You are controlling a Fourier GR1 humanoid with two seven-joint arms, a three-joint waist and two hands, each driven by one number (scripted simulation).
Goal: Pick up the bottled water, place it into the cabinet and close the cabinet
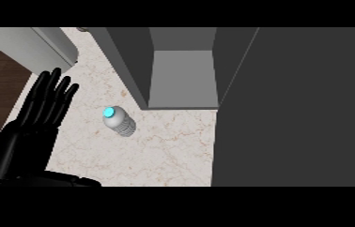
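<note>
From where I stand, the dark grey box-shaped cabinet (pixel 181 66) sits at about twelve o'clock on the pale marbled stone table (pixel 166 151), its front open and its lighter grey inner floor bare, nothing stored inside. Its wide dark grey door (pixel 284 109) fills the three o'clock side of the view, swung out over the table.

The small clear plastic water bottle with a bright blue cap (pixel 118 120) stands on the table near the centre, toward nine o'clock, just in front of the cabinet's left wall and apart from it. It stands upright, its long axis vertical, cap facing up.

The black left hand (pixel 38 113) shows at nine o'clock, fingers straight and spread, pointing toward twelve, holding nothing and clear of the bottle. The right hand is out of sight. A light grey appliance corner (pixel 52 45) sits at eleven o'clock.
</note>
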